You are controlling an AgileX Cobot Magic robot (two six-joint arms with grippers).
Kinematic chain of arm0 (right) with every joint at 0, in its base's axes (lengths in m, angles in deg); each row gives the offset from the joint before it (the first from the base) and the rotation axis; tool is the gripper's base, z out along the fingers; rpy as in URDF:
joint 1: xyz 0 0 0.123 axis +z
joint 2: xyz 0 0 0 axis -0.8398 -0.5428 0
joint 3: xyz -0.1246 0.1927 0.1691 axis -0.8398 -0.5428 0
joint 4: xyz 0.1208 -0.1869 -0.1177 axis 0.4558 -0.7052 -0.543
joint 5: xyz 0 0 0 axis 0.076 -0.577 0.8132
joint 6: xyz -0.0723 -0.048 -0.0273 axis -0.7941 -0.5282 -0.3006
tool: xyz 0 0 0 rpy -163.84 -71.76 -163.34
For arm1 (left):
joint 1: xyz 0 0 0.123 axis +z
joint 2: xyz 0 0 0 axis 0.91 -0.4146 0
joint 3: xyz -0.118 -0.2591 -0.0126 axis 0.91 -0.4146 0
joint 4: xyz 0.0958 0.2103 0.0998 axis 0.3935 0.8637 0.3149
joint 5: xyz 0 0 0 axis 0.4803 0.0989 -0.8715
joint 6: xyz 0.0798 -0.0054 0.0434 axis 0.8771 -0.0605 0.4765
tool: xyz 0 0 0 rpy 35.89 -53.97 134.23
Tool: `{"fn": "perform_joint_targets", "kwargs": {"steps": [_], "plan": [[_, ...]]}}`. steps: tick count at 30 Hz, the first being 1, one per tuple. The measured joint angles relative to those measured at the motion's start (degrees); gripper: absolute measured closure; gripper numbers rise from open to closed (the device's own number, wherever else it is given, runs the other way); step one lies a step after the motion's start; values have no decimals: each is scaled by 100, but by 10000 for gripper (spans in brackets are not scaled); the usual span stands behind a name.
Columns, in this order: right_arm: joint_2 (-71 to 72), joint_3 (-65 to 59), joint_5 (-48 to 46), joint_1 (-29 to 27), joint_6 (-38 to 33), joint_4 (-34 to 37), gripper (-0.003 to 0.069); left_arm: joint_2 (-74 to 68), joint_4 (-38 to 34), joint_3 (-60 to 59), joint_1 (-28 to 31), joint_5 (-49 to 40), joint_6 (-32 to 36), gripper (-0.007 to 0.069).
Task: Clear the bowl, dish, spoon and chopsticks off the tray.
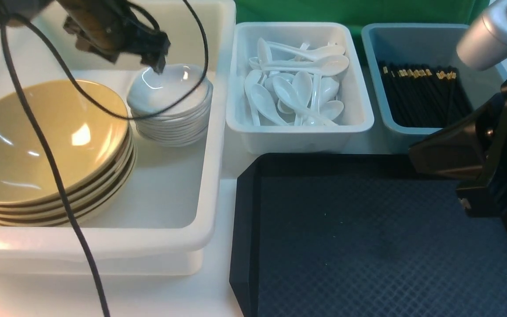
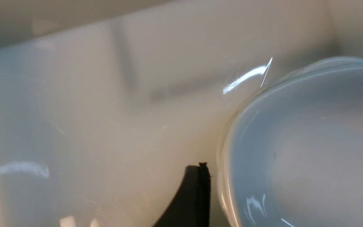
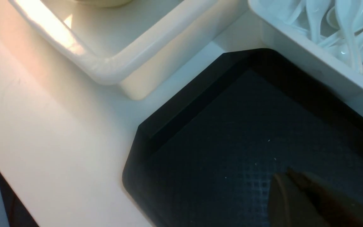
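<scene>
Closing step, depositing the dish [image 1: 170, 86]: glossy, white and shallow, it sits atop the dish stack [image 1: 172, 127] in the white tub [image 1: 183, 220], at 10 o'clock from the bare tray [image 1: 368, 242]; left gripper [image 1: 159, 66] spread wide astride its rim, gripping nothing; next move calls for a straight lift clear; right gripper [image 3: 287, 175] closed, empty, over the tray.
</scene>
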Motion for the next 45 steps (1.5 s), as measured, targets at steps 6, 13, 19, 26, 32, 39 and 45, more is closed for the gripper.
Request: {"fn": "perform_joint_targets", "kwargs": {"steps": [6, 13, 19, 26, 32, 39, 45], "plan": [[0, 0, 99, 0, -22, 0, 614, 1103, 116, 657, -204, -954, 0, 104], [0, 0, 425, 0, -112, 5, 614, 2881, 365, -416, -299, -1399, 0, 478], [0, 0, 451, 0, -142, 5, 614, 4582, 383, -2632, -286, -1136, 0, 627], [0, 0, 455, 0, -164, 5, 612, 6639, 362, -5374, -286, -155, -319, 635], [115, -43, 551, 0, -220, 10, 605, 7836, 321, -7023, -286, 387, -638, 635], [1349, -1086, 1634, 0, -302, 15, 601, 9399, 110, -8213, -286, 943, -643, 635], [3064, -2629, 3085, 0, -307, 40, 600, 10905, 149, -8608, -286, 1071, -643, 635]]}}
